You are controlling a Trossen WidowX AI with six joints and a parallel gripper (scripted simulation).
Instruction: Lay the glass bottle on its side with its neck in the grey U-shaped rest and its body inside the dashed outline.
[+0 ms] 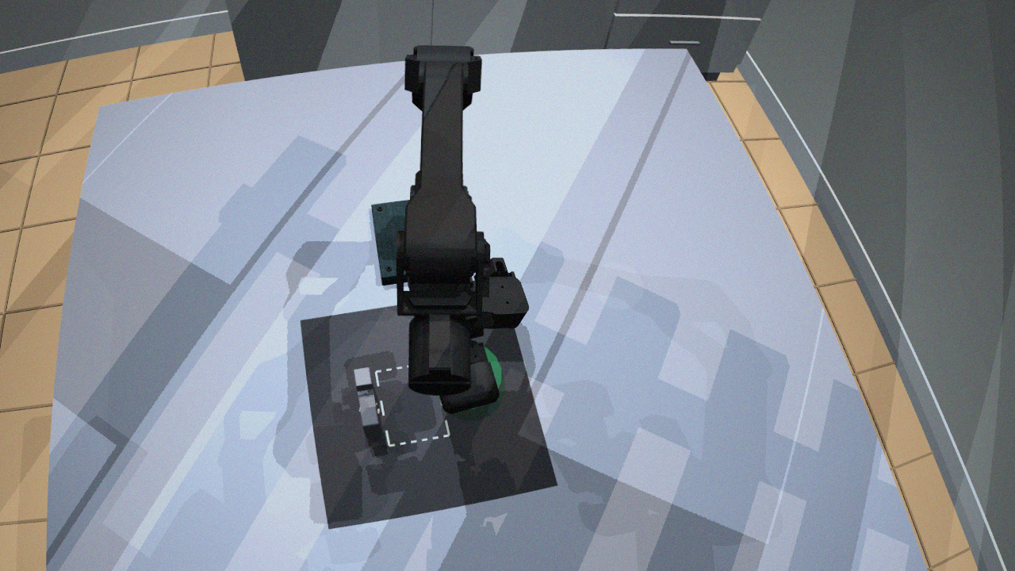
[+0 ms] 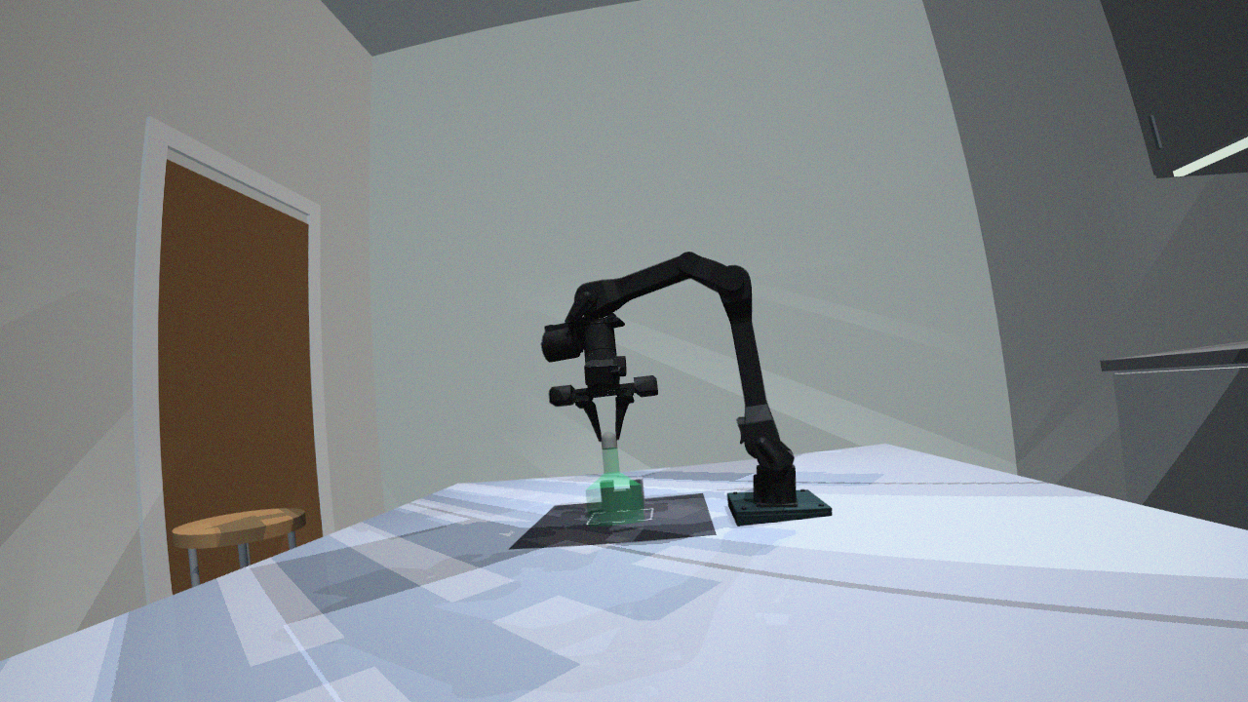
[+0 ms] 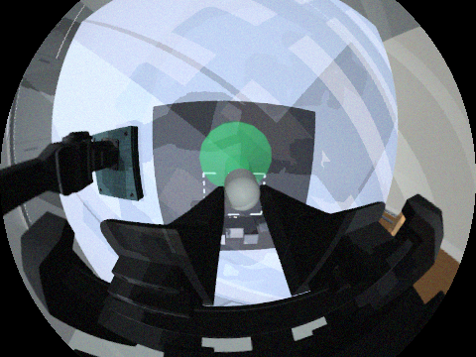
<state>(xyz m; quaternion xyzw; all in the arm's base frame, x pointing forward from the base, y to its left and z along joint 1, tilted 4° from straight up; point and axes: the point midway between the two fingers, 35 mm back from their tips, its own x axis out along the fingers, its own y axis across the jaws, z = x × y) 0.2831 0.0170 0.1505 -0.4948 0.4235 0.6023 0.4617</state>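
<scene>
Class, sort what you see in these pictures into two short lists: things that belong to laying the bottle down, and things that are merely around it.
Part of the job:
- green glass bottle
- gripper, shut on the bottle's top
- grey rest
- dashed outline

Merely around:
- wooden stool
- brown door

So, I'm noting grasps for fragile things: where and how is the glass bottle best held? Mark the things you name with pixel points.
Probably by its capped neck, from above, fingers either side. The bottle point(image 1: 493, 365) point(image 2: 615, 497) point(image 3: 235, 149) is near upright, its slim neck topmost above a wide body; the gripper point(image 2: 608, 436) point(image 3: 241, 190) already pinches it there.
</scene>
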